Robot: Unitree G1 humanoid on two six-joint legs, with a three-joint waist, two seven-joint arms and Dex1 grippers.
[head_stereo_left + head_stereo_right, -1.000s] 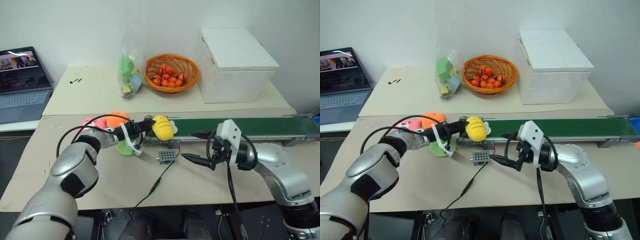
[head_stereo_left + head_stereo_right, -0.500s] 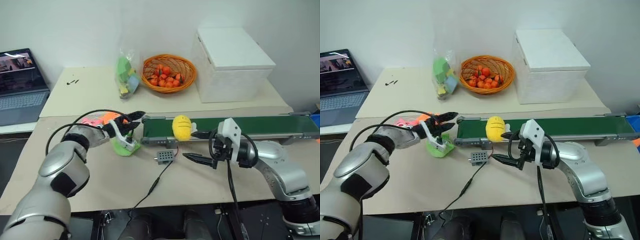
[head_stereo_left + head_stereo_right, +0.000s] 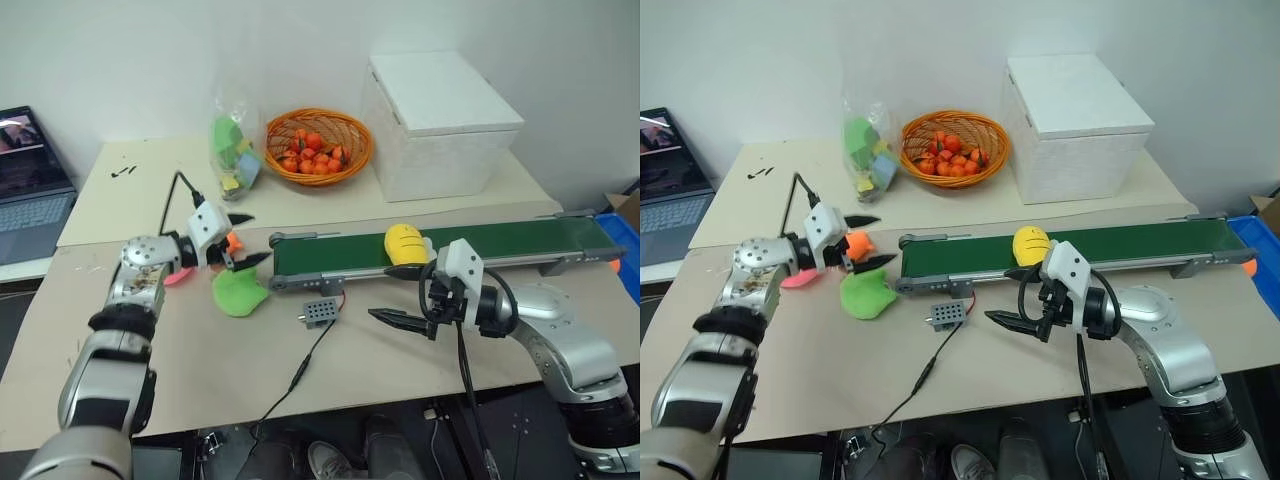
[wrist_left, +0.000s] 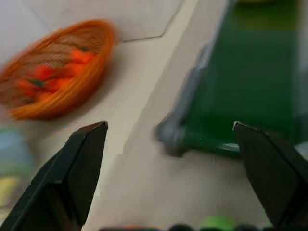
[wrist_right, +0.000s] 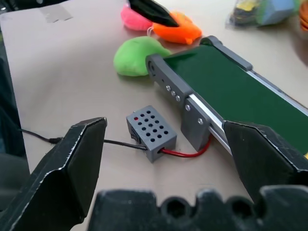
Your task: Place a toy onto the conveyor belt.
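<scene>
Nearest, the right end effector (image 3: pixel 396 293) hangs with its fingers spread and empty above the surface (image 3: pixel 200 360), beside one small grey perforated box (image 3: pixel 320 312). Farther off, the toy (image 3: pixel 405 241) lies on the conveyor belt (image 3: pixel 500 246), so the placing looks done. The left end effector (image 3: pixel 240 238), released and empty, hovers over what seem three remaining plush toys: one lime-green plush (image 3: pixel 238 294), one orange, one pink. Beyond stand one basket (image 3: pixel 316 145) and one white box (image 3: pixel 440 122).

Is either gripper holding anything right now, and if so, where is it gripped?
Nothing is held. The left gripper and right gripper are both open and empty; the yellow toy lies on the conveyor belt.
</scene>
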